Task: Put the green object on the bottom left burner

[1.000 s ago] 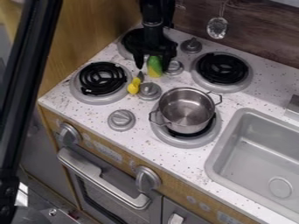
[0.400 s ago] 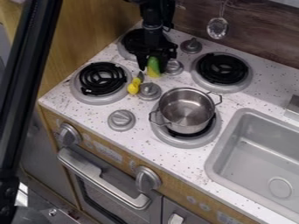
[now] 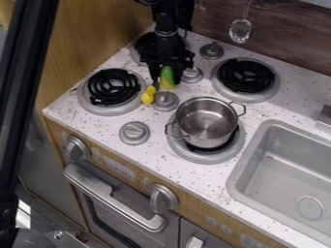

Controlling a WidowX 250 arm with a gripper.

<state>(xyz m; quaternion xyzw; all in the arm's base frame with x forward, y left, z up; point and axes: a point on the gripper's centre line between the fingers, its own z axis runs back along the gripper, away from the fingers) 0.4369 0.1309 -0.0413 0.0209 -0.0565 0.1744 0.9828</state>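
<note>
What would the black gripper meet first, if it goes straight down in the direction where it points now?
Most likely the green and yellow object, which lies right at the gripper and may already touch it. After that comes the speckled counter. Depth is hard to judge.

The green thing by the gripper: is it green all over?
No, the green object is green on top and yellow below, in the camera view.

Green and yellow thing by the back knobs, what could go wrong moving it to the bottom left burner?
The tool could bump the small yellow item close by. The green and yellow thing might catch the silver knob beside it. On the burner's ridged coil, it may settle unevenly or roll.
</note>
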